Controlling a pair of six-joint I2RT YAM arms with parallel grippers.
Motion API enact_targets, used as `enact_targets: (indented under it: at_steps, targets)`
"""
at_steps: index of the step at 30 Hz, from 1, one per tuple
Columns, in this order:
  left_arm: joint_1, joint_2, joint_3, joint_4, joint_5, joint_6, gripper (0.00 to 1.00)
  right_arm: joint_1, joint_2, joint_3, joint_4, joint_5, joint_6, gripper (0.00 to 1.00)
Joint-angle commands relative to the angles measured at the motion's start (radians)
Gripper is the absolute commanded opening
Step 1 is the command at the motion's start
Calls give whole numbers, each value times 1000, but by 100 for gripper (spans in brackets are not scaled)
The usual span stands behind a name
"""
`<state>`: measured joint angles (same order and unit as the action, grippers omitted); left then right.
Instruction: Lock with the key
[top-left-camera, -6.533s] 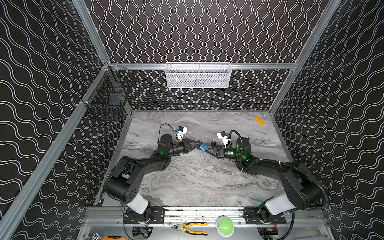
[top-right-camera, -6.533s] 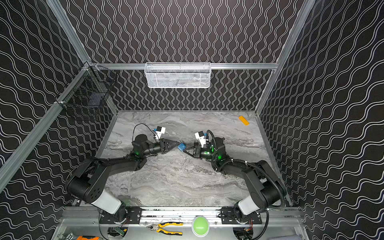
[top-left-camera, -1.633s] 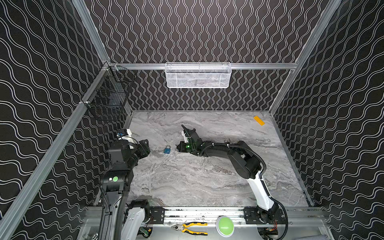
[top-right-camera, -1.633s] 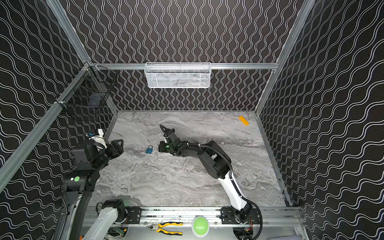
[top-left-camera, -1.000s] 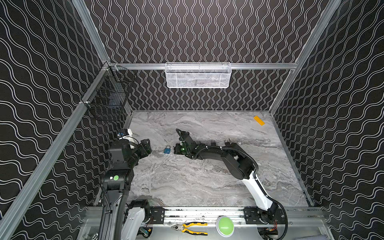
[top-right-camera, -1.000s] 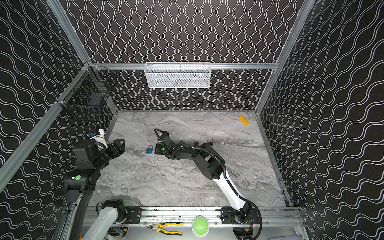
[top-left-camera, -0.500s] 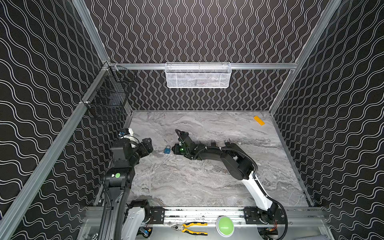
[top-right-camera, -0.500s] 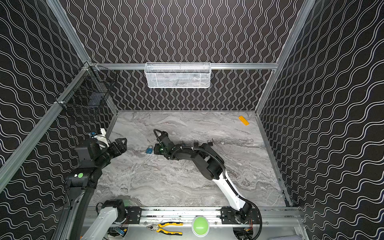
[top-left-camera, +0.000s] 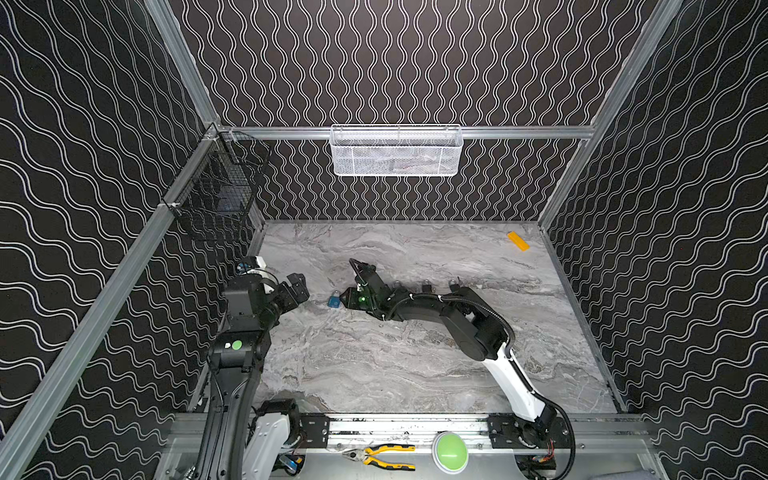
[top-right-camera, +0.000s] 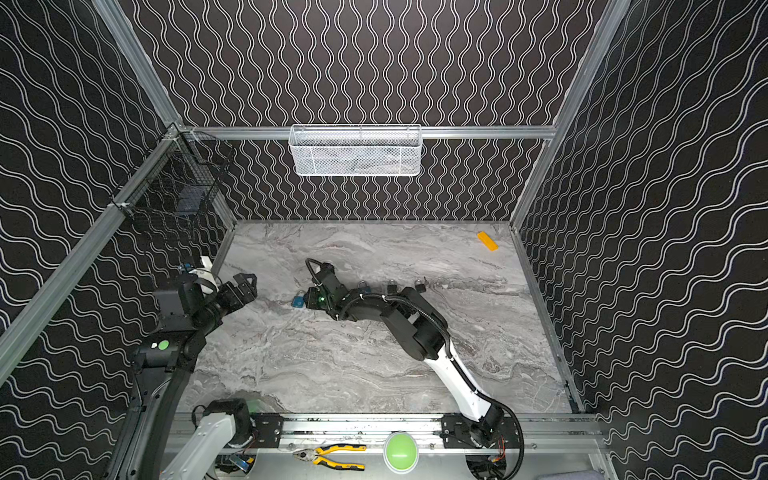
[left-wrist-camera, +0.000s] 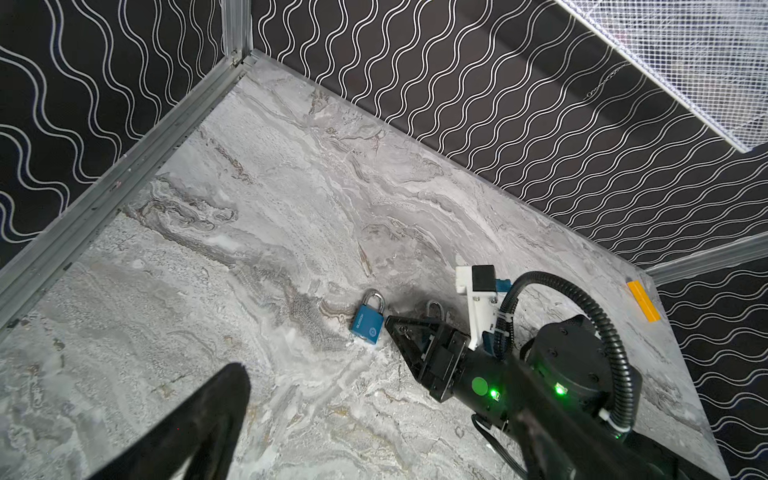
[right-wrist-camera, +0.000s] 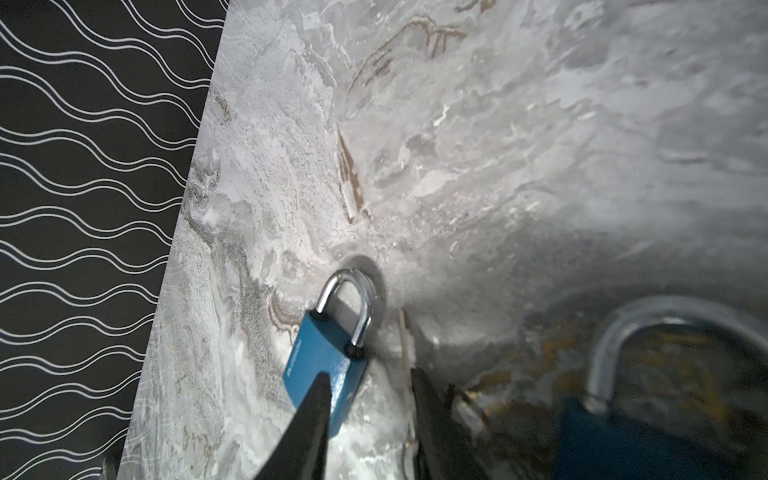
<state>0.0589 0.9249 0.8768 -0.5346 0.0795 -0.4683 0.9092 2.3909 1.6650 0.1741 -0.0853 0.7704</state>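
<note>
blue padlock (right-wrist-camera: 324, 353) flat on marble top (top-left-camera: 374, 365), r hand (right-wrist-camera: 370, 374) part-spread at its base, l hand (top-left-camera: 296, 286) spread wide

- A blue padlock (top-right-camera: 297, 301) is laid on the marble tabletop (top-right-camera: 332, 374).
- The right gripper (top-right-camera: 307, 297) is set just beside it.
- The left gripper (top-right-camera: 245, 284) is held well apart, near the left wall (top-right-camera: 62, 187).
- Three more padlocks (top-right-camera: 392, 286) are lined up beyond the right arm (top-right-camera: 374, 309).
</note>
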Motion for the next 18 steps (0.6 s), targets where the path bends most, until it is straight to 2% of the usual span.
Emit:
enact_targets:
  at_steps: [1, 10, 18]
  targets:
    - [2, 12, 12, 33, 6, -16, 99, 11, 20, 24, -134, 24, 17, 37]
    - [2, -12, 19, 38, -24, -36, 99, 34, 46, 103, -289, 107, -24, 41]
    - [2, 23, 34, 42, 20, -50, 99, 52, 60, 154, -400, 185, -57, 44]
